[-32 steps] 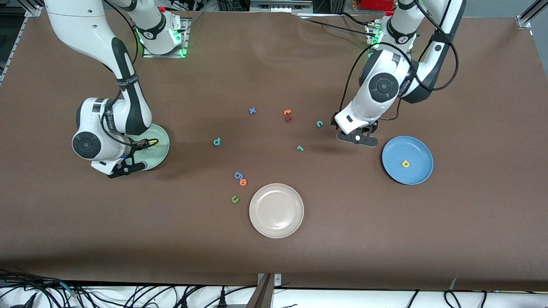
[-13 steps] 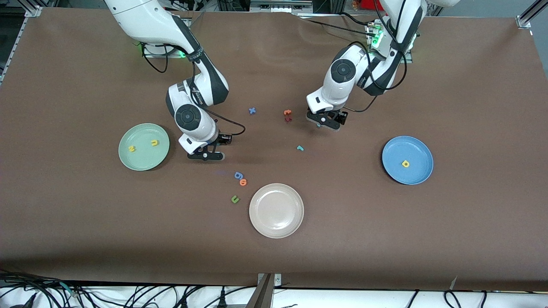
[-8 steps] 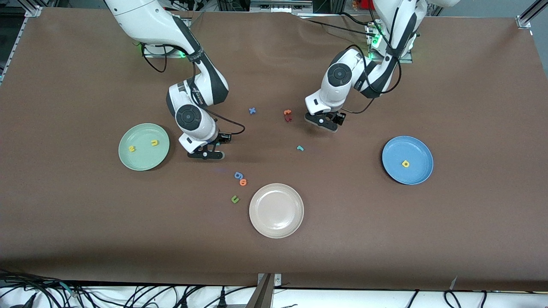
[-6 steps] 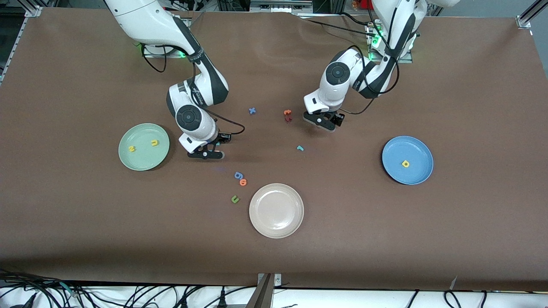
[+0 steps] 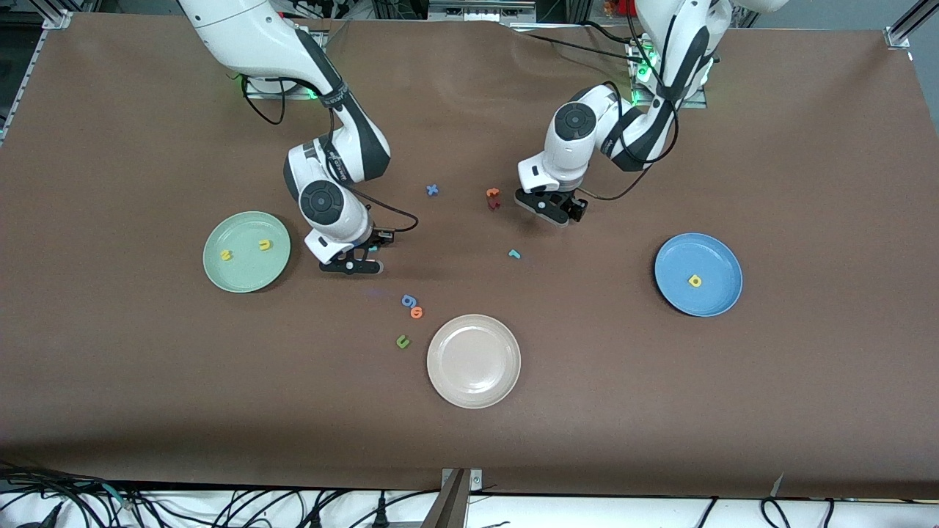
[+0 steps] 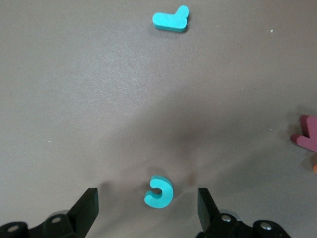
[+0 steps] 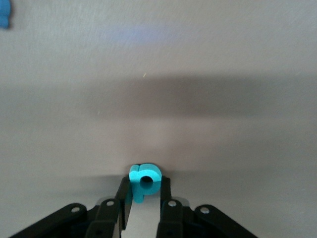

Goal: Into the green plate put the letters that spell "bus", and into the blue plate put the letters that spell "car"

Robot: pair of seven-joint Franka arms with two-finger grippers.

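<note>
The green plate [image 5: 246, 275] holds a yellow s [image 5: 226, 254] and a yellow u [image 5: 265, 245]. Beside it, my right gripper [image 5: 353, 264] sits low at the table, shut on the teal b [image 7: 144, 179], which is pinched between its fingertips [image 7: 164, 191]. The blue plate [image 5: 715, 253] holds the yellow a [image 5: 694, 280]. My left gripper [image 5: 552, 211] is open and low, its fingers [image 6: 89, 206] straddling the teal c [image 6: 159, 192] without touching it. The c is hidden in the front view. The teal r [image 5: 514, 254] [image 6: 171, 20] lies on the table nearer the front camera.
A beige-white plate [image 5: 473, 396] sits near the front camera. A blue g [image 5: 408, 300], orange o [image 5: 417, 312] and green u [image 5: 402, 341] lie beside it. A blue x [image 5: 432, 190], an orange letter [image 5: 492, 193] and a dark red letter [image 5: 494, 204] [image 6: 309, 136] lie next to my left gripper.
My right arm left the green plate and came to the middle. My right gripper has shut on the teal b. My left gripper edged toward the orange and red letters, settling over the c.
</note>
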